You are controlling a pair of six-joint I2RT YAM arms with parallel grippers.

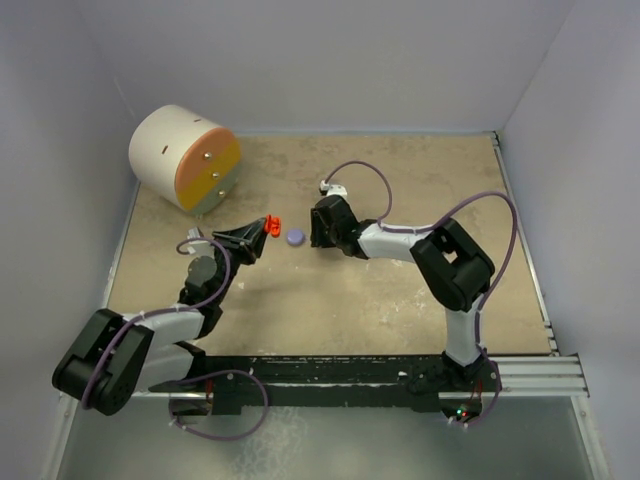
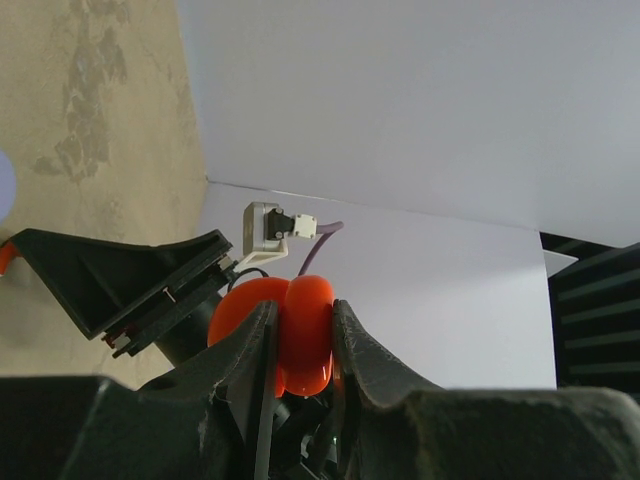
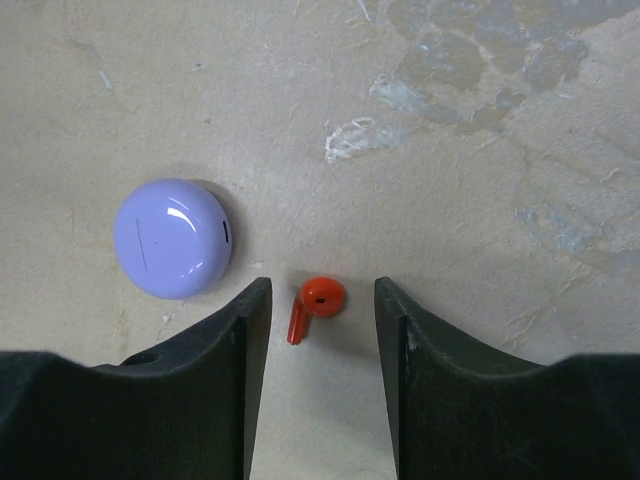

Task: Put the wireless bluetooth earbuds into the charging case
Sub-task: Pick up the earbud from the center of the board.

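Here, right end effector (image 3: 322,286) spread — red earbud (image 3: 324,297) between, untouched.

1. L gripper (image 1: 263,231) clamps small red item (image 1: 271,225)
2. lavender round case (image 1: 295,237) on tan table (image 1: 400,300), btwn both grippers
3. R gripper (image 1: 316,238) just beside that case
4. white drum (image 1: 185,157), orange/yellow face, far-left corner

place: robot lab cell | signs: white enclosure walls (image 1: 330,60), aluminium rail (image 1: 530,372), worn tabletop (image 1: 400,290)

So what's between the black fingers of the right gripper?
A tiny red plastic earbud, lying untouched on the beige table; the right wrist view shows it.
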